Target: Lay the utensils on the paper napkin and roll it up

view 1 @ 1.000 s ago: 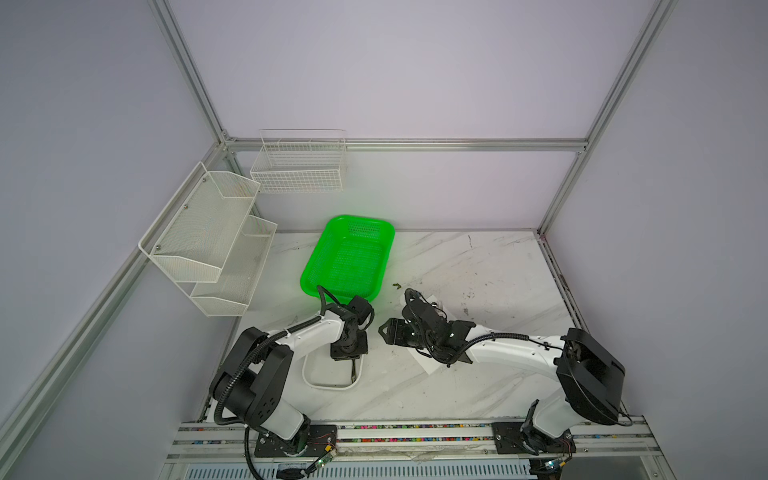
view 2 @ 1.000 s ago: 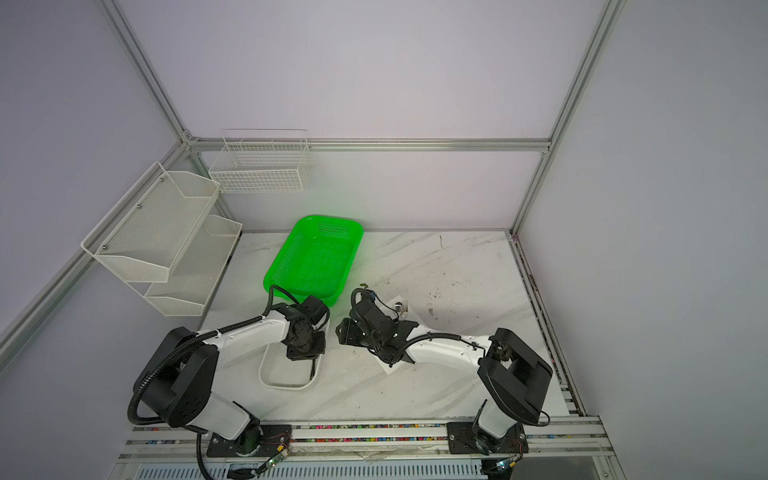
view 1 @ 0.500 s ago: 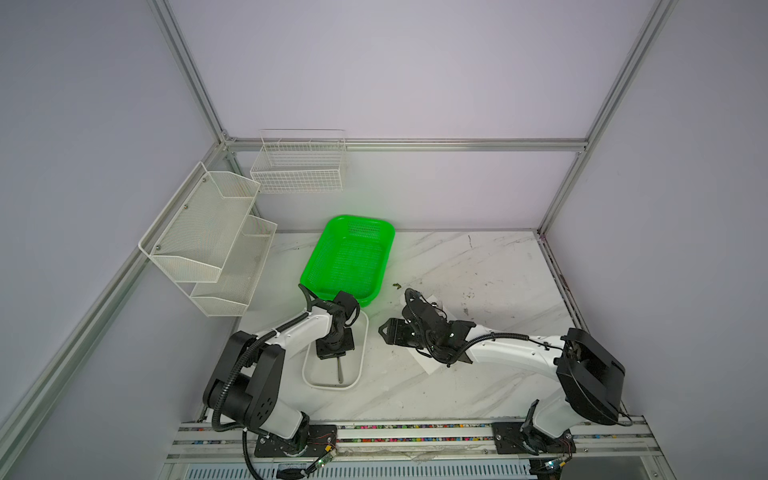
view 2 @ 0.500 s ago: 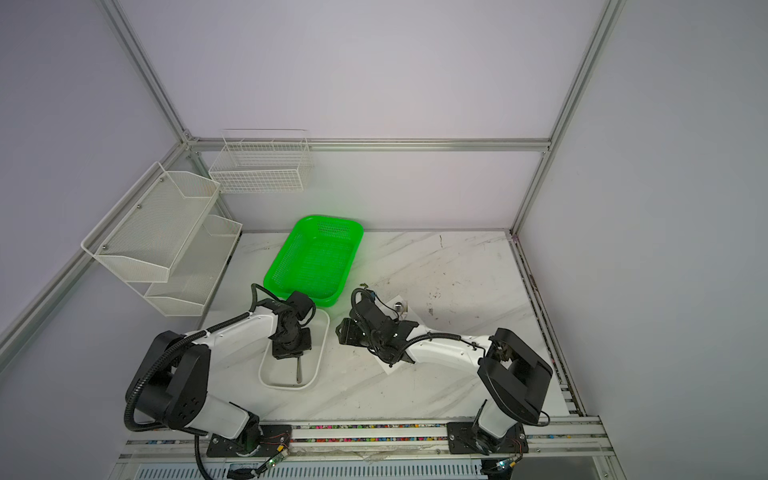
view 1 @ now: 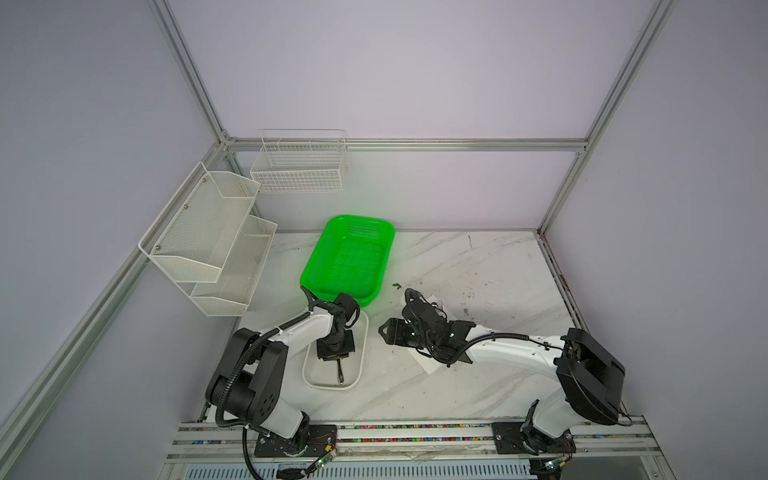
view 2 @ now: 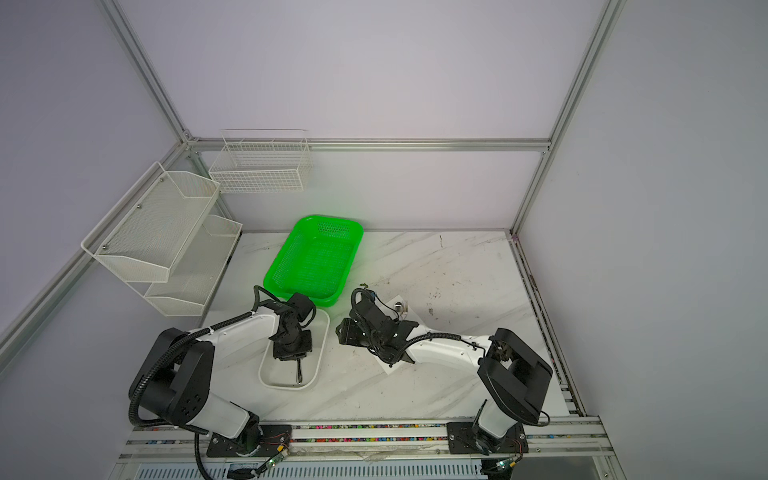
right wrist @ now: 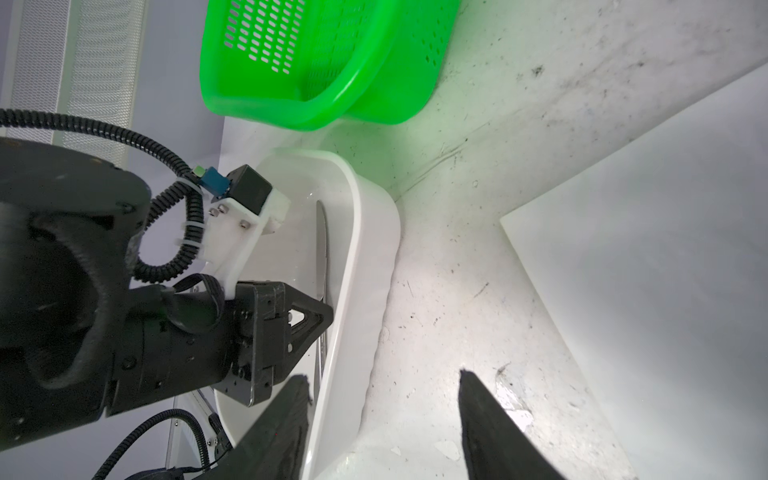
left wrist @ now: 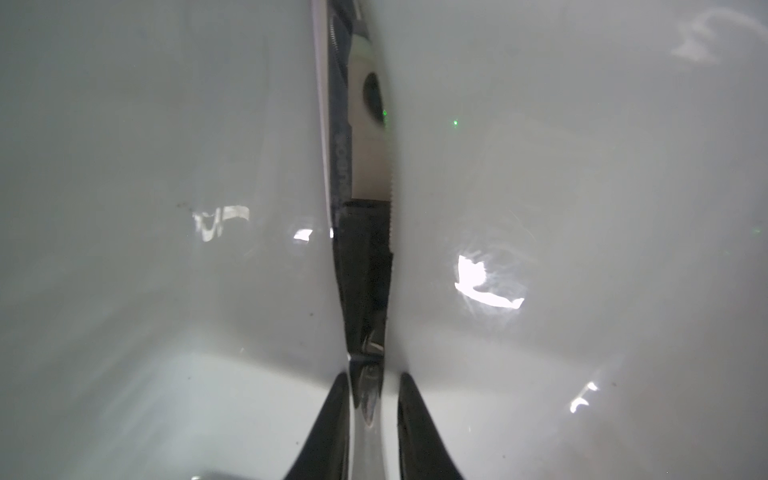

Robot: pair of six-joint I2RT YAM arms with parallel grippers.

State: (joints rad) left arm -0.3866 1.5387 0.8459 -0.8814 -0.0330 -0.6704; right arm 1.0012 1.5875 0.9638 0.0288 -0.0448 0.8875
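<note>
Now straddling the handle of the slim shiny silver metal knife (left wrist: 369, 166) in the rigid white tray (right wrist: 365, 232) with the left claw (left wrist: 372, 378), narrowly released, probably not yet touching. Stiff, slick, light: pinch mid-handle across its sides. Right claw (right wrist: 384, 374) released, empty, above the marble bench (right wrist: 436, 291) beside the thin white paper napkin (right wrist: 644, 249).

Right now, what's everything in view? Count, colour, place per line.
basket: 1, green, back of table, empty
tray: 1, white, just in front of basket
knife: 1, silver, in tray
paper napkin: 1, white, on table under right arm
other utensils: count unclear, silver, on napkin's far corner
wire basket: 1, white, back wall
mesh shelf: 1, white, two-tier, left wall
table: 1, white marble
left hand: black, open, straddling knife handle
right hand: black, open, empty, between tray and napkin
</note>
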